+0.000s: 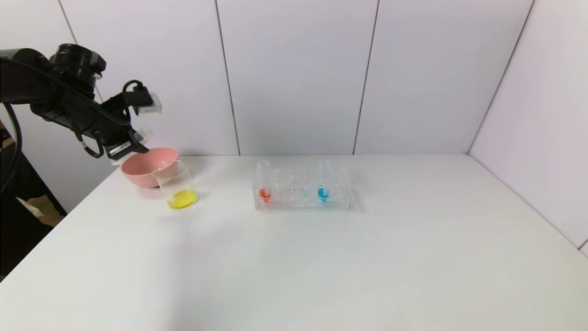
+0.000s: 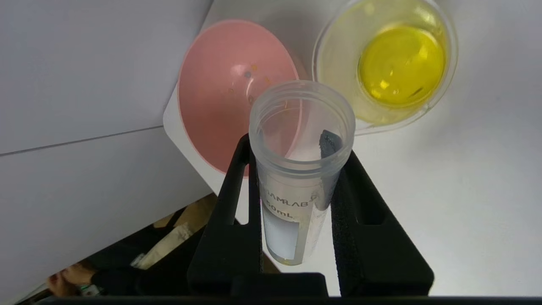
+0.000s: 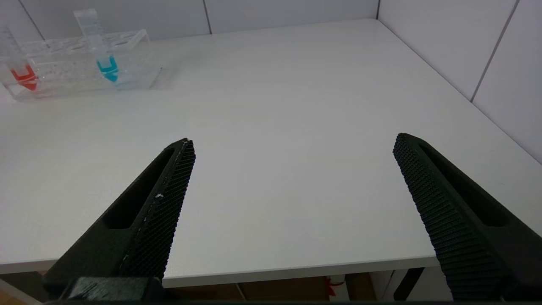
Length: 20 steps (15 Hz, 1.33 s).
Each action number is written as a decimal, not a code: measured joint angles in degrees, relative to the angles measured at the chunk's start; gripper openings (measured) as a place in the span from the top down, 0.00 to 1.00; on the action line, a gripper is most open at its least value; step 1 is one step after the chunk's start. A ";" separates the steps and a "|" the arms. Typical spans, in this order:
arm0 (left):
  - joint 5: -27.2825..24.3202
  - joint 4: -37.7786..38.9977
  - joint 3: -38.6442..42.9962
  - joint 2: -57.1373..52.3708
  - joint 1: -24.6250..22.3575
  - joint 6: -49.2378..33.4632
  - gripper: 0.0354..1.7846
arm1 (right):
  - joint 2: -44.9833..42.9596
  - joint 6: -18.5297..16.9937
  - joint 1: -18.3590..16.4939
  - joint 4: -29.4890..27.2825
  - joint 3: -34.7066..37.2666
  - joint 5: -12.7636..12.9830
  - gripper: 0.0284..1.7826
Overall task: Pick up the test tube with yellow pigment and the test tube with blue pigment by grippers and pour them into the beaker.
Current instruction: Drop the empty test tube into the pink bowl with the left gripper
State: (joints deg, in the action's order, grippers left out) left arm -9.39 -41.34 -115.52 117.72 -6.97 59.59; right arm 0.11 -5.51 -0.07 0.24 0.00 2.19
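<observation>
My left gripper (image 1: 133, 142) is shut on the test tube with yellow pigment (image 2: 296, 186), a clear tube marked 50 mL. The tube looks empty apart from a yellow trace at its base. I hold it in the air at the table's far left, over the rim of the pink bowl and beside the beaker (image 1: 179, 186). The beaker holds yellow liquid (image 2: 400, 63). The test tube with blue pigment (image 1: 324, 184) stands upright in the clear rack (image 1: 294, 191); it also shows in the right wrist view (image 3: 99, 46). My right gripper (image 3: 294, 142) is open and empty, low over the table's near edge.
A pink bowl (image 1: 144, 168) stands behind and touching the beaker; it also shows in the left wrist view (image 2: 228, 84). A red-liquid tube (image 1: 263, 184) stands at the rack's left end. The white table (image 1: 321, 266) is walled at the back and right.
</observation>
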 joint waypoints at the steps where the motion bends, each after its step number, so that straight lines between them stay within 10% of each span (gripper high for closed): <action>1: -2.95 1.35 0.30 -0.94 -0.88 -4.99 0.75 | 0.00 0.00 -0.02 -0.02 0.00 0.00 0.04; 8: -20.87 24.70 4.46 -1.30 -7.24 -33.99 0.75 | 0.00 0.02 0.00 0.00 0.00 0.00 0.04; 14: -22.16 51.42 14.64 4.35 -8.73 -47.91 0.75 | 0.00 0.00 0.00 0.00 0.00 -0.02 0.04; 20: -21.32 54.43 18.44 8.87 -9.14 -48.68 0.75 | 0.00 0.00 -0.02 0.00 0.00 0.00 0.04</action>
State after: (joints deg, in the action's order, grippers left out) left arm -30.71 13.09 -97.07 126.60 -16.12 10.91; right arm 0.11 -5.51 -0.10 0.24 0.00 2.19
